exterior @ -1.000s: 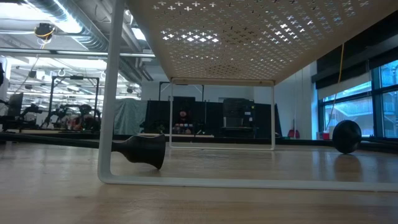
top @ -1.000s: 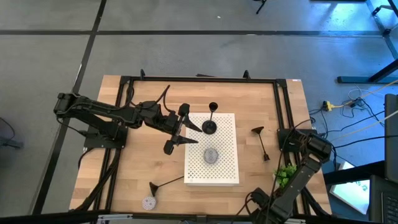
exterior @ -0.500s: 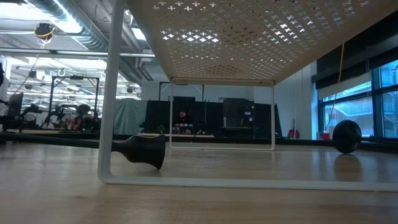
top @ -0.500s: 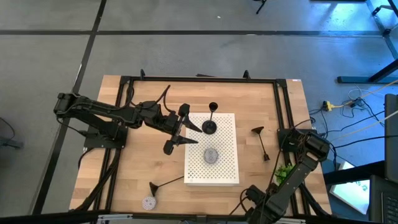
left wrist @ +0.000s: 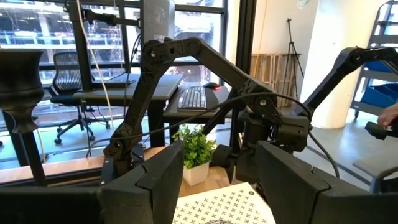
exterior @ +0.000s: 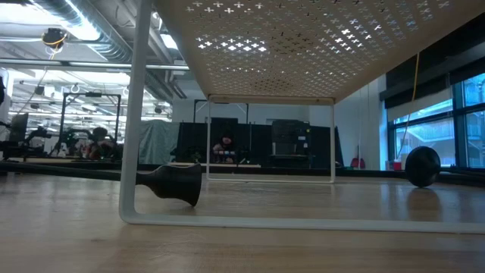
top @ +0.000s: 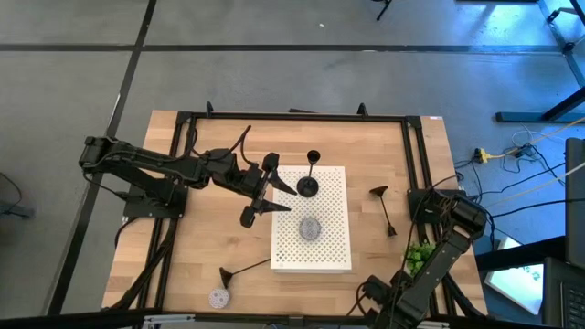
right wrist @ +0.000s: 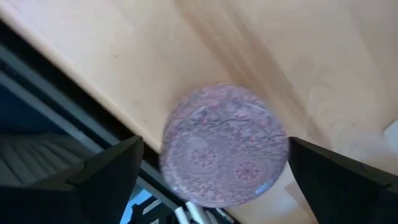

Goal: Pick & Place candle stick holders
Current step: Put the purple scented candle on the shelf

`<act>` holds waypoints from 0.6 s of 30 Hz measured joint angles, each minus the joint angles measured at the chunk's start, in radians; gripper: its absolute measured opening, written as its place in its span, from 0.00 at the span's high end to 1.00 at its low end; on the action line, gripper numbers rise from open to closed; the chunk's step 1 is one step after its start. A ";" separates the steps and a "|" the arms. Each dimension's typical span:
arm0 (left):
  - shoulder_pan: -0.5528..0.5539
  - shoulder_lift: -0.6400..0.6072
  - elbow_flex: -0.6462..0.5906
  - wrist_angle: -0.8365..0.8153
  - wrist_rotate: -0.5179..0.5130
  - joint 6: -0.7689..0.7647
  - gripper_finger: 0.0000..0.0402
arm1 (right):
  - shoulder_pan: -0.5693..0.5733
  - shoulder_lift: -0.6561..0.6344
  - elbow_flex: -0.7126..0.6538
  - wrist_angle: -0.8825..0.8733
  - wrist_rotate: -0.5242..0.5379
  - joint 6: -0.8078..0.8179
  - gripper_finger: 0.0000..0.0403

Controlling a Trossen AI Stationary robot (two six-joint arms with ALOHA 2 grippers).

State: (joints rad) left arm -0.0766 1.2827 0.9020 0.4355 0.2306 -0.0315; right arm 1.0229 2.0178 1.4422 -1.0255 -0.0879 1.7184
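While one of the candle stick holders (top: 309,183) is already standing upright on the white perforated stand (top: 329,247) at the middle of the counter (top: 183,247), the left pincer (top: 260,194) is hovering at that stand's left edge, just beside the standing piece, with its fingers spread and nothing between them, as the left wrist view shows. The step in hand looks like the right pincer lining up for a pick, with the left arm idle. Two more holders are lying on their sides on the wood: one (top: 384,208) to the right of the stand, the other (top: 239,270) off its near-left corner, close to a small patterned disc (top: 218,298). The right pincer (right wrist: 211,180) is hanging at the counter's near edge, jaws parted around nothing, looking down on a similar disc (right wrist: 222,146). The next move probably calls for the right pincer to close its fingers on the patterned disc below it.
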 joint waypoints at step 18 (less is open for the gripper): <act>0.000 0.000 0.000 0.000 0.000 -0.008 0.51 | 0.000 0.060 0.000 0.008 -0.067 -0.054 0.02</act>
State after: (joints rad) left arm -0.0765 1.2827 0.9020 0.4358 0.2306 -0.0395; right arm 1.0229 2.0777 1.4425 -1.0178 -0.1546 1.6642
